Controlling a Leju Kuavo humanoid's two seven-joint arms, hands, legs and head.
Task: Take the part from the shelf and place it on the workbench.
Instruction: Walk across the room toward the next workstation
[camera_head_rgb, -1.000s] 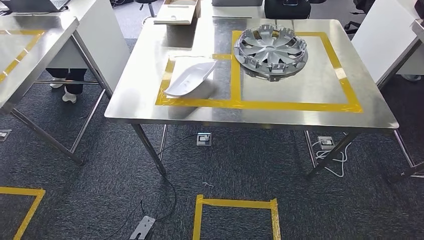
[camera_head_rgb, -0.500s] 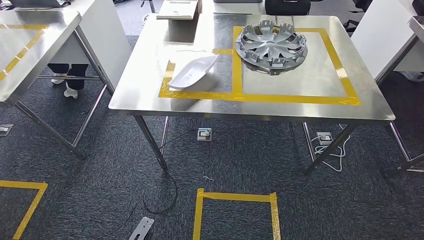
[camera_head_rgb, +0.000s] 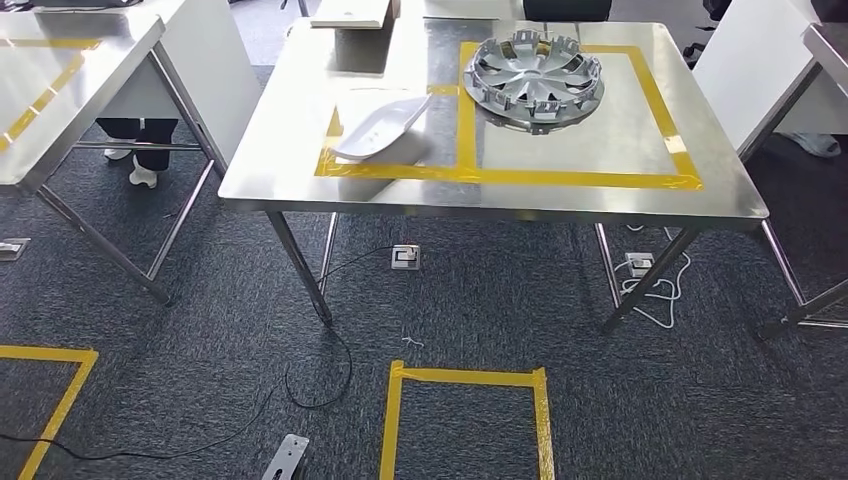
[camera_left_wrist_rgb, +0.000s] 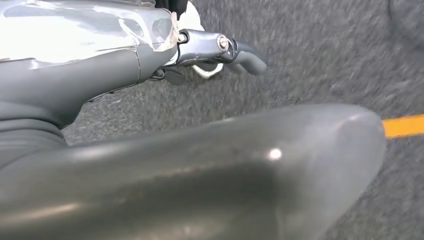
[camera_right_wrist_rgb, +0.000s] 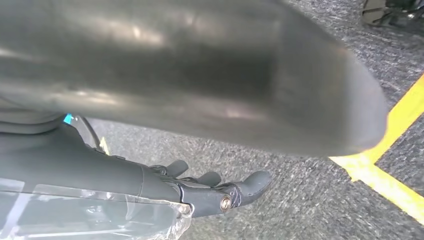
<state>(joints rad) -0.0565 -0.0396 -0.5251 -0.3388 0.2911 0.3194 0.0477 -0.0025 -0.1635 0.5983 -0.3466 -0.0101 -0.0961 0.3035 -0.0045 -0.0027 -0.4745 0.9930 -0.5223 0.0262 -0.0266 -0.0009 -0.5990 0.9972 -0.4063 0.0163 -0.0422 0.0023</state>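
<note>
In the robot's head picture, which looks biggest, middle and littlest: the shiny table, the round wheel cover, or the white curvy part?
1. Steel table, by far the biggest.
2. Wheel cover, in the middle.
3. White curved part, the littlest, though it lies slightly nearer the camera.

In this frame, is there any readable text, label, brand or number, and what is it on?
None can be read.
The wheel cover on the steel workbench shows no legible brand or number.
The white part inside the yellow tape outline is plain.
The floor outlet boxes are too small to tell any marking.
</note>
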